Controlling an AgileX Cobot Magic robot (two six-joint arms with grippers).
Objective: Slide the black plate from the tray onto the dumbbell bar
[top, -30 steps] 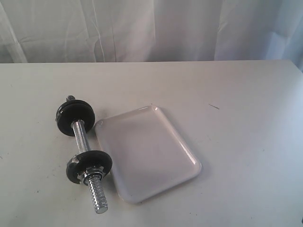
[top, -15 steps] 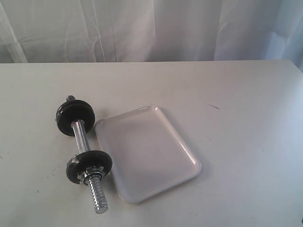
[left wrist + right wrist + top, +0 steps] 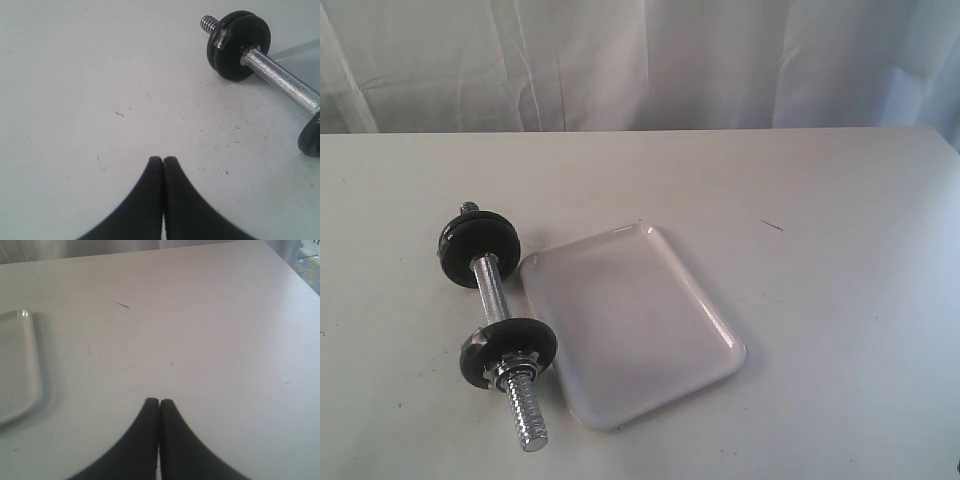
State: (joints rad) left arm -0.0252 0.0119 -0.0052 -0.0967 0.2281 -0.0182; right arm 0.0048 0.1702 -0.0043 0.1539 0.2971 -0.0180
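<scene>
The white tray (image 3: 630, 320) lies mid-table and holds nothing; its rim corner (image 3: 35, 365) shows in the right wrist view. No loose black plate is in view. Beside the tray's left edge lies the dumbbell bar (image 3: 488, 285), carrying black discs at its far end (image 3: 478, 245) and a black disc with a silver nut at its near end (image 3: 508, 350). In the left wrist view the bar (image 3: 280, 80) carries a pair of discs (image 3: 239, 45). My left gripper (image 3: 163, 159) is shut over bare table, apart from the bar. My right gripper (image 3: 159, 401) is shut over bare table beside the tray. Neither gripper appears in the exterior view.
The white table (image 3: 820, 300) runs back to a pale curtain (image 3: 640, 60). A small dark mark (image 3: 772, 225) sits right of the tray. The table's right corner (image 3: 280, 255) is in the right wrist view.
</scene>
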